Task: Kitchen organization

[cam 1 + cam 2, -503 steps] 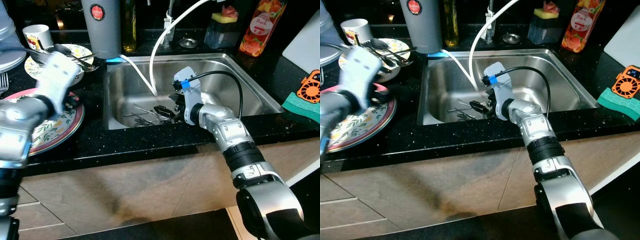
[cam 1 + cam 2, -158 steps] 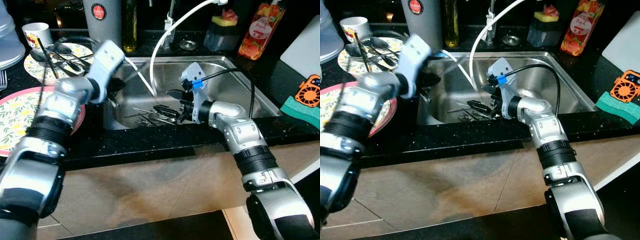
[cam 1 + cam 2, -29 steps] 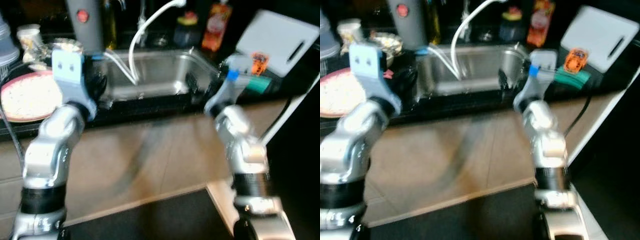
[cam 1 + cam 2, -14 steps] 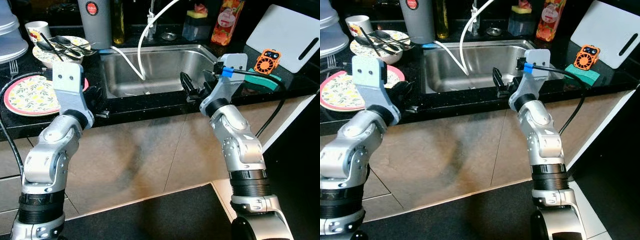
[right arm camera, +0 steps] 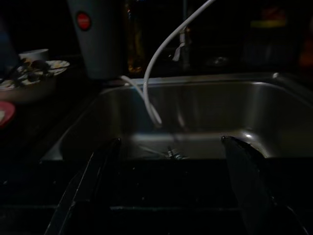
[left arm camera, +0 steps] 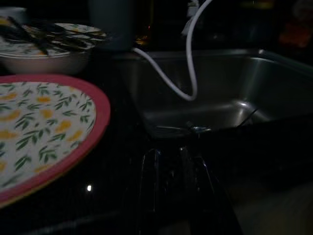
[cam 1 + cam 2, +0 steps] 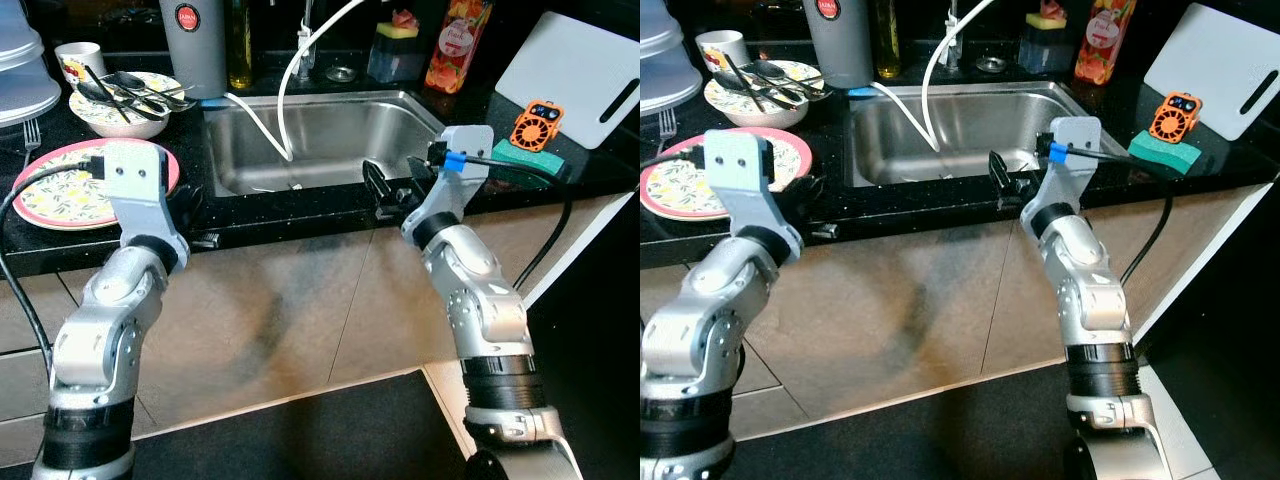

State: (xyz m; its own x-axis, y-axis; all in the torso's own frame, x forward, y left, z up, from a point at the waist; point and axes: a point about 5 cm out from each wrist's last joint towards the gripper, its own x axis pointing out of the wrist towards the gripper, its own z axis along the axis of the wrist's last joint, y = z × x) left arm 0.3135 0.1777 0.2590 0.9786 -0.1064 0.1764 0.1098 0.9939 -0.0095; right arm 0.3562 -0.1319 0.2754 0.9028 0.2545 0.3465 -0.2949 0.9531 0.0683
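Observation:
A steel sink (image 7: pixel 400 110) is set in the black counter, with a few pieces of cutlery (image 5: pixel 168 152) lying on its floor. My right gripper (image 7: pixel 393 185) hangs open at the counter's front edge, just before the sink's near wall, with nothing between its fingers (image 5: pixel 93 176). My left gripper (image 7: pixel 200 228) sits shut and empty at the front edge left of the sink, beside a pink-rimmed floral plate (image 7: pixel 60 185). Behind that plate, a bowl (image 7: pixel 125 100) holds several utensils.
A white hose (image 7: pixel 270 100) droops into the sink beside a grey tumbler (image 7: pixel 197 45). A cup (image 7: pixel 75 60), stacked lids (image 7: pixel 20 70) and a fork (image 7: pixel 28 140) stand far left. Right of the sink: orange bottle (image 7: pixel 450 45), white board (image 7: pixel 570 75), orange gadget (image 7: pixel 533 122), green sponge (image 7: pixel 515 160).
The view has pulled back from the sink. My right gripper has left the sink and my left has come off the plate; both now hang at the counter's front edge.

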